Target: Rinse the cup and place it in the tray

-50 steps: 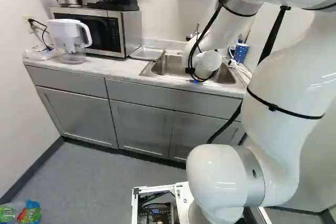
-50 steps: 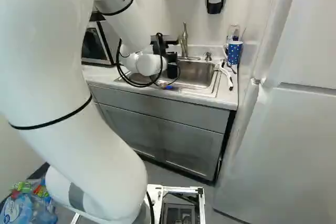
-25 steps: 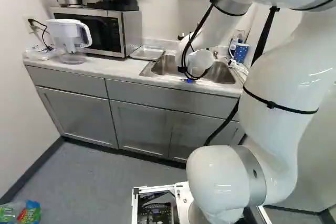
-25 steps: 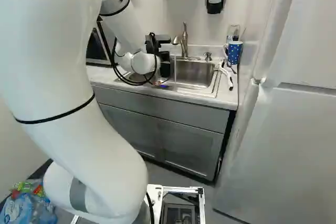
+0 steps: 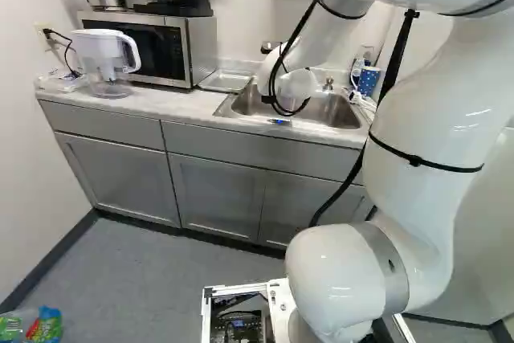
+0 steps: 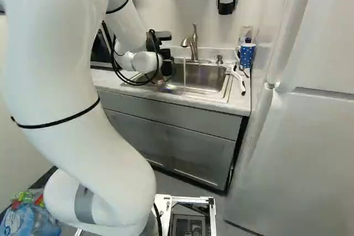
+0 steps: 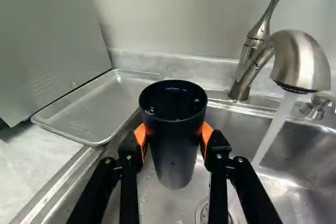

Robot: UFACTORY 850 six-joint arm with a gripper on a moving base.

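The tool (image 6: 167,66) grips a black cup (image 7: 175,150) between its orange pads (image 7: 140,134), mouth upward, above the sink (image 7: 231,129). Taking twelve o'clock as straight ahead of the tool, the metal tray (image 7: 97,109) sits at ten o'clock from the cup on the tabletop (image 7: 26,182). The faucet (image 7: 303,59) is at two o'clock, its running water (image 7: 274,129) falling into the basin at three, apart from the cup.

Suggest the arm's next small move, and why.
Probably ease the black cup toward the metal tray: the gripper holds it mouth-up over the sink, clear of the water stream; drops inside its rim suggest it's rinsed, and the tray lies just beside the sink.
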